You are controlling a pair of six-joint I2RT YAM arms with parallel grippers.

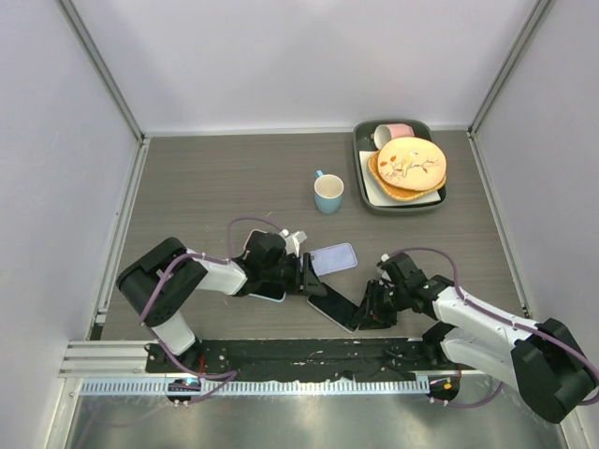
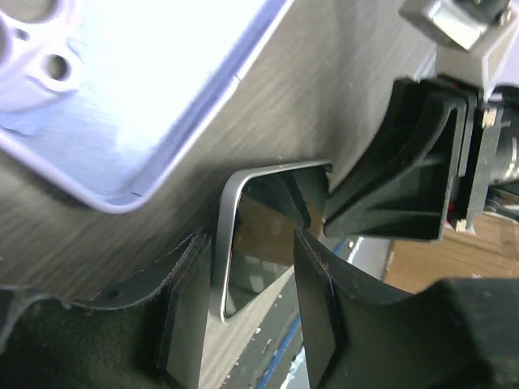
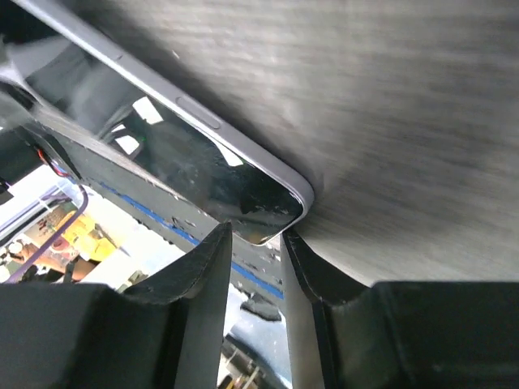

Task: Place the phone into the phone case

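straddling one corner of the phone [image 1: 335, 307], the left gripper [image 1: 304, 278] has its jaws half-wide on either side of the metal edge; i cannot tell if the pads bite yet. the phone case [image 1: 334, 258] lies open side up just beyond, near the left gripper's fingers, so a careless swing could knock it away. the phone is tilted, its left end raised off the table [image 1: 215, 178], close to the table's near edge. the right gripper [image 3: 253, 267] is narrow at the opposite corner, contact unclear. the likely risks: a shallow corner hold slipping off smooth glass, or the two arms pulling unevenly and twisting the phone loose. open room lies left and centre; the mug [image 1: 328, 194] and tray [image 1: 359, 159] stand well apart behind.
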